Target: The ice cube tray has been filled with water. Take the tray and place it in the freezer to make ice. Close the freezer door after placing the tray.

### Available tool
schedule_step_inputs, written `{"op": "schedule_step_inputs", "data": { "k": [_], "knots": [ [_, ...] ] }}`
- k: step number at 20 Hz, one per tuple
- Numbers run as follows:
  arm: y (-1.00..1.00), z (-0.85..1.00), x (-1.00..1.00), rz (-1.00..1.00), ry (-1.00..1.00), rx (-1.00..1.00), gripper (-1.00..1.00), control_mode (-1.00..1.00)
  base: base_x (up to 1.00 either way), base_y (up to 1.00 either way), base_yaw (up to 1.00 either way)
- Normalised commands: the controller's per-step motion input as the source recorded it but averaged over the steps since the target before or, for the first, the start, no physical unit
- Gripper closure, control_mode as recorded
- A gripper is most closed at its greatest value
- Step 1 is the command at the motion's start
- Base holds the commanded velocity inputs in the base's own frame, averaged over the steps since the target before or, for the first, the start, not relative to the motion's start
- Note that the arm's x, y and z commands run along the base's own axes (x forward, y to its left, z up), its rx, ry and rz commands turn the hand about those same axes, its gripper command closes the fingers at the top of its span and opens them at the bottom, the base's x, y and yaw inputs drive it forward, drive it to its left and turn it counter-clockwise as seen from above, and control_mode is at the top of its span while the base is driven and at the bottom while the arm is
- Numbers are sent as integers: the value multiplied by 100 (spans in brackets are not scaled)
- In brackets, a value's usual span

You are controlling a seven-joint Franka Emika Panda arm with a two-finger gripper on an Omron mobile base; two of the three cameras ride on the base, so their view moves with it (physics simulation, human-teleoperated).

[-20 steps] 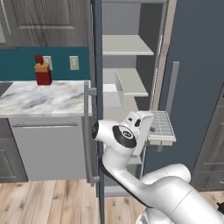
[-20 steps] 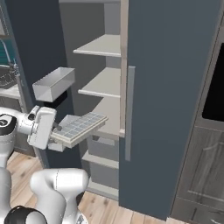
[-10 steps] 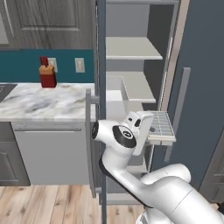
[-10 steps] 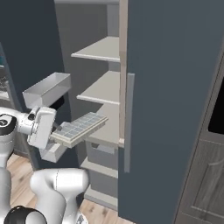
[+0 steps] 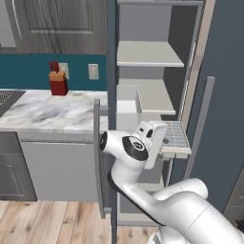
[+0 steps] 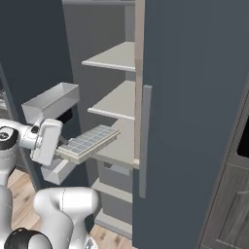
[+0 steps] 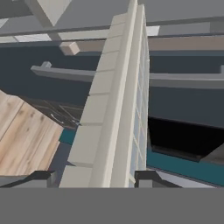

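Observation:
My gripper (image 5: pixel 161 143) is shut on the near short end of the ice cube tray (image 5: pixel 177 137), a pale grid of small cells held about level. The tray (image 6: pixel 90 142) hangs in the freezer's opening, its far end toward a white shelf (image 6: pixel 118 149). The freezer (image 5: pixel 148 95) stands open, showing several white shelves. Its slate-blue freezer door (image 5: pixel 111 71) is swung wide, edge-on to the left of my arm. In the hand view the tray (image 7: pixel 114 109) runs away from between the two dark fingertips (image 7: pixel 146 177), and the gripper (image 7: pixel 93 177) clamps its end.
White bins (image 6: pixel 51 101) hang inside the open door beside my hand. The closed fridge door (image 6: pixel 194 121) with its long handle (image 6: pixel 144 141) walls off the right. A marble counter (image 5: pixel 47 112) with a red knife block (image 5: pixel 58 83) lies on the left.
The whole picture has shifted and the freezer looks larger, so the base has driven nearer. The tray stays held in the same way.

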Motion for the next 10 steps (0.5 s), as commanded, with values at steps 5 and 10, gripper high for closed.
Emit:
{"op": "schedule_step_inputs", "data": {
  "k": [5, 10],
  "knots": [
    [-15, 0, 0, 3, -4, 0, 100, -100, 0, -22, 6],
    [-43, 1, 0, 3, -10, 0, 100, -100, 0, 0, 0]
  ]
}}
